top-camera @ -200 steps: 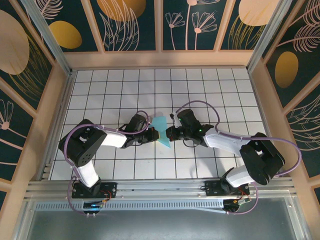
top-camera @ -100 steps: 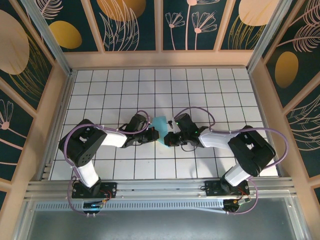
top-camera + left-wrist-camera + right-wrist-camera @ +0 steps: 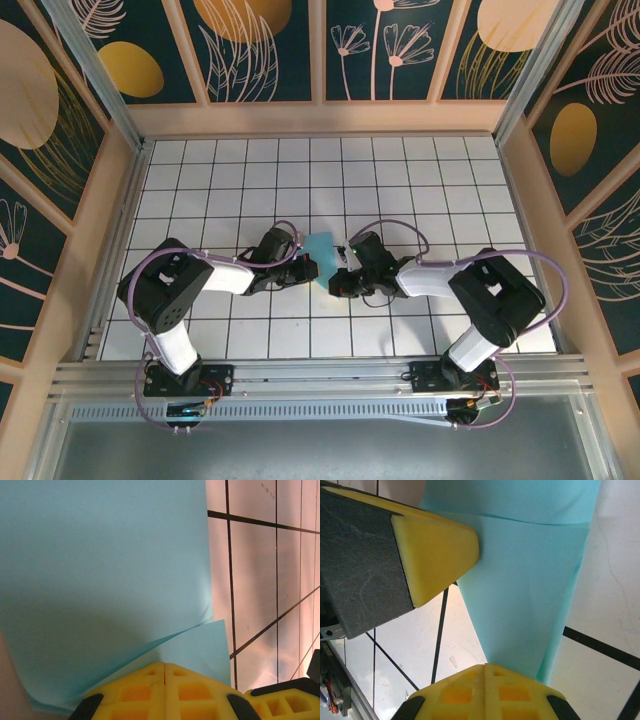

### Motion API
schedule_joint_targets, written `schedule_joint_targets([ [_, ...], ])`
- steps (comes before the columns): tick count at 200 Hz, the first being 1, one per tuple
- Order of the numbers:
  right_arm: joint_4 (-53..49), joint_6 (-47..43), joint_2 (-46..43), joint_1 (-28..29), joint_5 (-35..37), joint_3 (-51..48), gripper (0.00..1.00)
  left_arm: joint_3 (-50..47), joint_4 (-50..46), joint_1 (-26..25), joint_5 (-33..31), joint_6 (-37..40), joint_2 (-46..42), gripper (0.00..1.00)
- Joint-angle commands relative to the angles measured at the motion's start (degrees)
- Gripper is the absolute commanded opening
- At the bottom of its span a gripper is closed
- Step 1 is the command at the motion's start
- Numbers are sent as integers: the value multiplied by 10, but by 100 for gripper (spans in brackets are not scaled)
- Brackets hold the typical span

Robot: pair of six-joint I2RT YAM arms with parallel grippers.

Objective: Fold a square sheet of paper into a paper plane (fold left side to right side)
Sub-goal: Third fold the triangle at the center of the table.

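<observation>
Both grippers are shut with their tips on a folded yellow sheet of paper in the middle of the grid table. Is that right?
Wrong colour: the sheet of paper is turquoise-blue, not yellow, as the left wrist view shows; only the pads are yellow. The left gripper and right gripper are shut, tips on it.

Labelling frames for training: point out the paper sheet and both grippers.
turquoise paper sheet [image 3: 100,580], left wrist view, broad layer.
left gripper [image 3: 165,667], left wrist view, yellow pads' meeting seam.
right gripper [image 3: 485,669], right wrist view, yellow pads' meeting seam.
</observation>
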Motion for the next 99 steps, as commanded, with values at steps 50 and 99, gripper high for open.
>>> schedule_joint_targets([
  [50,-6,8,9,5,12,-5,0,-5,-65,1,-65,7,36,0],
  [99,-37,-9,0,5,37,9,0,-3,-65,1,-64,7,38,0],
])
